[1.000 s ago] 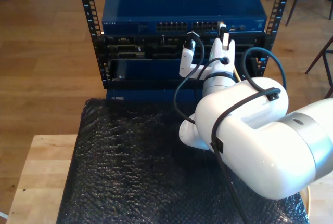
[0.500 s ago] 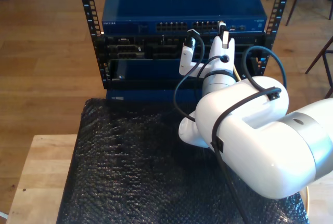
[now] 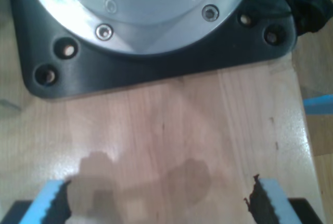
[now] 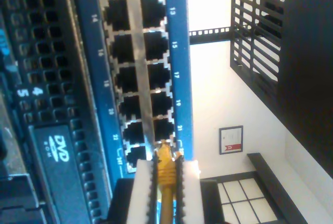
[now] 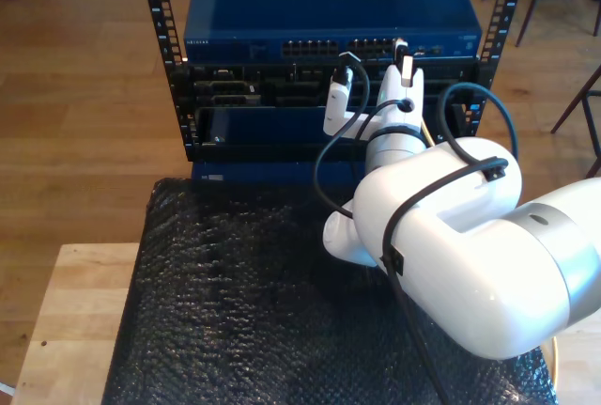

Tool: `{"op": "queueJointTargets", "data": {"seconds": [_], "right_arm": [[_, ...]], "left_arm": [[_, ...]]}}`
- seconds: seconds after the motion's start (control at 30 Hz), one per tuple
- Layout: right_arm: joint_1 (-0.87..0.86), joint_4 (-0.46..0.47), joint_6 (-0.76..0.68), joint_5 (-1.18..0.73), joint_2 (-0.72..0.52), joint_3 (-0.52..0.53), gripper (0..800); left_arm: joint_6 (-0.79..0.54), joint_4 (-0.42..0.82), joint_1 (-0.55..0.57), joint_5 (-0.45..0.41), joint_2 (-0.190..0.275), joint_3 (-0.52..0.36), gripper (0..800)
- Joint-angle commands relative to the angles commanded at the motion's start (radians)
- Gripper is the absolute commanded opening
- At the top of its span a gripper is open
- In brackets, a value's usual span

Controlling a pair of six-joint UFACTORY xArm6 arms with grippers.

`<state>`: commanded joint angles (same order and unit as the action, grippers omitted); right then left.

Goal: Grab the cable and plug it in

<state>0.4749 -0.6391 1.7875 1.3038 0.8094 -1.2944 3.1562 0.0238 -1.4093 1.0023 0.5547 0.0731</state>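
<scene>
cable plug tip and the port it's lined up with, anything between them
Nothing shows between them. In the second wrist view the yellow cable, held in my second claw, has its plug tip right at the blue switch's end port, with no visible obstruction.

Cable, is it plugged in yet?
Yes. Grabbing is done: my second claw pinches the yellow cable. Its plug tip sits right at the blue switch ports, at the last pair, apparently seated. Left: let go of it. My first claw waits open over wood.

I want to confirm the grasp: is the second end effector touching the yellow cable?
Touching. In the second wrist view, my second end effector has its white pads pressed against both sides of the yellow cable, with no gap between them.
</scene>
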Motion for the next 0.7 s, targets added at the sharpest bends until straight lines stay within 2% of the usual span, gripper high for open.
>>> {"op": "queueJointTargets", "data": {"seconds": [0.2, 0.3, 0.7], "right_arm": [[0.005, 0.002, 0.000, 0.000, -0.002, 0.003, 120], [0.005, 0.002, 0.000, -0.002, -0.003, 0.002, 217], [0.006, 0.005, 0.000, 0.000, -0.009, 0.002, 275]], "left_arm": [[0.000, 0.000, 0.000, 0.000, 0.000, 0.000, 800], [0.000, 0.000, 0.000, 0.000, 0.000, 0.000, 800], [0.000, 0.000, 0.000, 0.000, 0.000, 0.000, 800]]}}
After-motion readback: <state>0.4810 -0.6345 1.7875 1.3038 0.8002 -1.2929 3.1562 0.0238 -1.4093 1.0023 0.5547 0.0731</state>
